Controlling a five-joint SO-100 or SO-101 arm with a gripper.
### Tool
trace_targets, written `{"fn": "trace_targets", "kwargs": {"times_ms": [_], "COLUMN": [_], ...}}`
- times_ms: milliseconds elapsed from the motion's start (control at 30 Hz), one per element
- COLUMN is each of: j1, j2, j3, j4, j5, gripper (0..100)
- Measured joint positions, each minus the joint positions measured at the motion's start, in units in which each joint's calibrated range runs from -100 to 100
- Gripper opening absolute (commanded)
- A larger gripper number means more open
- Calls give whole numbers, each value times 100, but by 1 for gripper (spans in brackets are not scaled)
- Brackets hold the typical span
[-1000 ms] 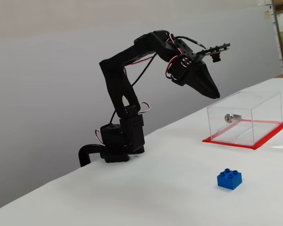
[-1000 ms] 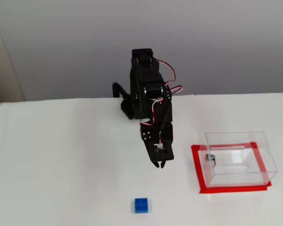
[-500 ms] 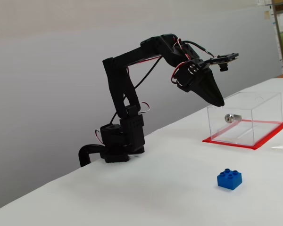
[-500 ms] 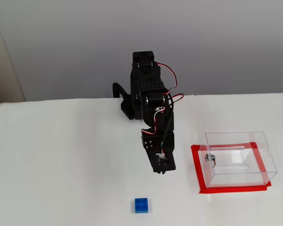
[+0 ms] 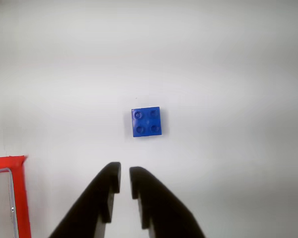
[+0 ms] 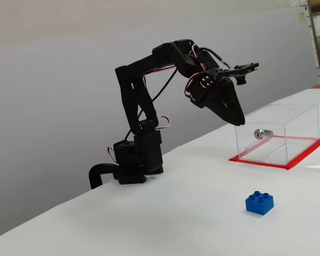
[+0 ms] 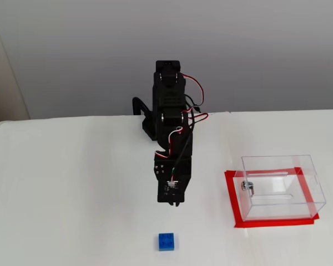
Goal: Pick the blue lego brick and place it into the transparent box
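The blue lego brick (image 5: pixel 147 121) lies studs-up on the white table, also seen in both fixed views (image 6: pixel 259 203) (image 7: pixel 167 241). My black gripper (image 5: pixel 124 176) hangs in the air above the table, its fingertips nearly together with a narrow gap, empty, short of the brick. In the fixed views the gripper (image 6: pixel 239 118) (image 7: pixel 172 203) is well above the brick. The transparent box (image 6: pixel 277 133) (image 7: pixel 280 185) with a silver lock cylinder (image 6: pixel 262 133) stands on its red base to one side; its corner shows in the wrist view (image 5: pixel 7 198).
The arm's base (image 6: pixel 133 160) is clamped at the table's far edge. The white table (image 7: pixel 72 194) spreads around the brick.
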Motion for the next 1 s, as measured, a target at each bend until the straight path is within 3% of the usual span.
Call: {"fn": "trace_targets", "kwargs": {"times_ms": [433,633,1000], "j1": [1036,1111,951], "j2": [42,634,1260], "j3": [0,-159,-662], "j4": [0,0,-9], "j5": [0,269,391], "gripper": [3,20,21]}}
